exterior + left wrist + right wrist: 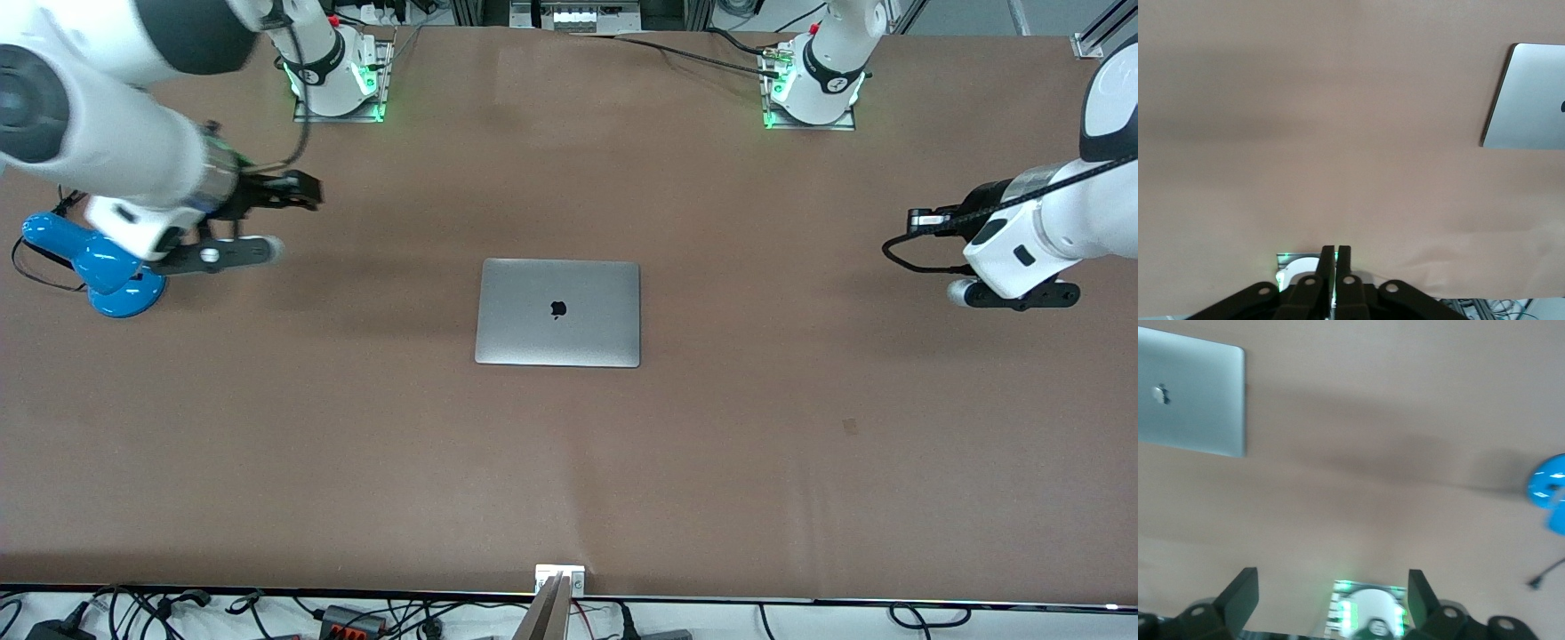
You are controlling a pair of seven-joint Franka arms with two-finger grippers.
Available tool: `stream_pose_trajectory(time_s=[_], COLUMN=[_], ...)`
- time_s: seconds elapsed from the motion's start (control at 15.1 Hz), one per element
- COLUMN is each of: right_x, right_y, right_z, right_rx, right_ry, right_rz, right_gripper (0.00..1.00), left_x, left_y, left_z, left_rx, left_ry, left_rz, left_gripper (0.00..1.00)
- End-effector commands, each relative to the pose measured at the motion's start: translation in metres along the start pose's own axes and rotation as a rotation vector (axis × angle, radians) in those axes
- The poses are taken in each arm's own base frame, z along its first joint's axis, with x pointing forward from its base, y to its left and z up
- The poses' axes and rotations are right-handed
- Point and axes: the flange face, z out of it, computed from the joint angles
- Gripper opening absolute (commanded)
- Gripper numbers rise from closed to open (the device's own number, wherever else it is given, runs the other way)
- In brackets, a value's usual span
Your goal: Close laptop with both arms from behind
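Brown tabletop [711, 444] stretches wide, the slim silver-grey laptop [558, 312] lying shut at its middle, black apple logo up. Well apart, the left gripper [1335, 257] hangs over the table's left-arm end, fingers pressed together. Over the right-arm end, the right gripper [1331, 597] hangs spread wide above a bright blue rounded object [102, 267].

White arms [133, 142], black cables, black claws.

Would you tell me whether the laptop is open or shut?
Shut: the laptop lies flat, lid down, logo facing up, no keyboard or screen showing.
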Motion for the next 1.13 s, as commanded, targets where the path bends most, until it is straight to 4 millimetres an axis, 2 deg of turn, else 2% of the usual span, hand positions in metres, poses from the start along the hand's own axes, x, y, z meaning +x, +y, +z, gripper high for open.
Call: stream_pose_trajectory(time_s=[0.0, 0.07, 0.13, 0.2, 0.27, 0.33, 0.4, 0.46, 0.6, 0.73, 0.86, 1.0, 1.06], right_x=[-0.038, -0.05, -0.068, -0.078, -0.08, -0.082, -0.08, -0.084, -0.083, -0.084, -0.085, -0.088, -0.085], right_y=[0.052, 0.061, 0.078, 0.086, 0.089, 0.101, 0.11, 0.114, 0.136, 0.164, 0.176, 0.172, 0.173], right_z=[-0.035, -0.033, -0.033, -0.034, -0.032, -0.019, -0.002, 0.013, 0.044, 0.031, 0.013, 0.002, -0.007], right_rx=[0.023, 0.039, 0.06, 0.069, 0.054, 0.026, 0.024, 0.011, -0.004, -0.003, -0.018, 0.0, 0.012], right_ry=[0.057, 0.042, 0.042, 0.052, 0.052, 0.023, 0.039, 0.101, 0.213, 0.276, 0.346, 0.269, 0.234], right_rz=[-0.077, -0.081, -0.065, -0.072, -0.077, -0.042, -0.026, -0.023, 0.02, 0.076, 0.081, 0.104, 0.141], right_gripper=[1.0, 1.0, 1.0, 1.0, 1.0, 1.0, 1.0, 1.0, 1.0, 1.0, 1.0, 1.0, 1.0], left_x=[-0.017, -0.021, -0.027, -0.028, -0.027, -0.027, -0.024, -0.021, -0.019, -0.016, -0.016, -0.016, -0.012], left_y=[0.022, 0.028, 0.034, 0.033, 0.026, 0.021, 0.016, 0.014, 0.009, 0.003, 0.0, -0.005, -0.017], left_z=[-0.011, -0.012, -0.012, -0.013, -0.014, -0.015, -0.017, -0.019, -0.023, -0.022, -0.023, -0.025, -0.031], left_rx=[0.049, 0.054, 0.066, 0.093, 0.108, 0.096, 0.101, 0.1, 0.101, 0.151, 0.166, 0.143, 0.07], left_ry=[0.017, 0.015, 0.003, 0.007, 0.011, 0.015, 0.028, 0.055, 0.08, 0.09, 0.095, 0.098, 0.133], left_rz=[0.059, 0.067, 0.075, 0.071, 0.059, 0.049, 0.04, 0.037, 0.025, -0.01, -0.022, -0.01, -0.015], left_gripper=[0.04, 0.05, 0.13, 0.24, 0.29, 0.77, 1.0, 1.0, 1.0, 1.0, 1.0, 1.0, 1.0])
